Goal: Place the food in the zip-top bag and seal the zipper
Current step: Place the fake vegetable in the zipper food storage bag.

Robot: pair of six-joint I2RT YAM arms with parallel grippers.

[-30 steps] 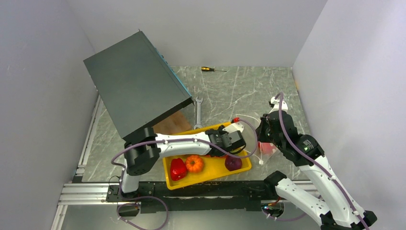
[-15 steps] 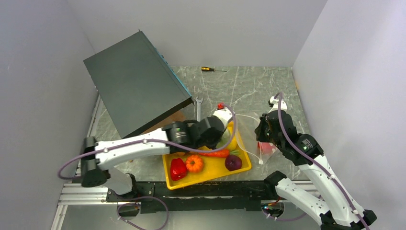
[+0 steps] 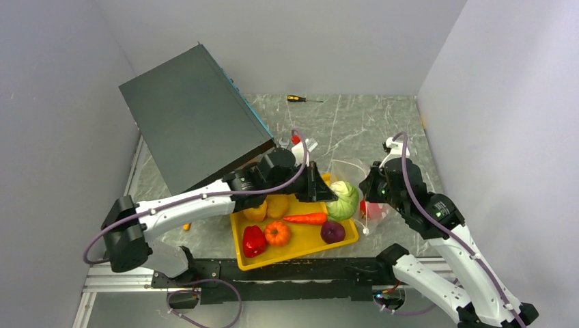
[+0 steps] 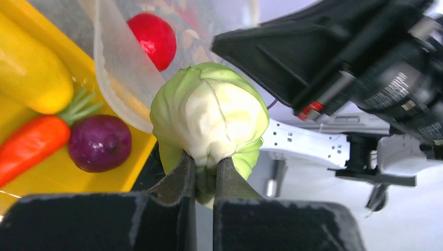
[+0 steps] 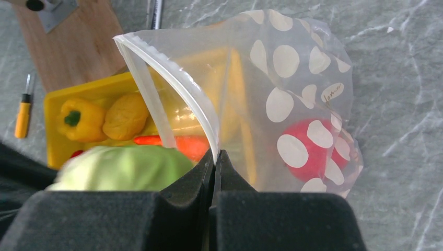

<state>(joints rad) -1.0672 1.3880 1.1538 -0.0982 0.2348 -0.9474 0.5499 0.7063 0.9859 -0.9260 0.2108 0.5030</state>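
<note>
Cabbage, pinched only by its lower leaves in the left gripper at mid-frame just beside the bag, could slip or snag the zipper that the right gripper clamps.

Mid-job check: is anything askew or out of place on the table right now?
Yes. The dark box at back left stands turned at an angle on the table. Stray tools lie about: a black-and-yellow screwdriver at the far edge and an orange-handled screwdriver left of the yellow tray.
</note>
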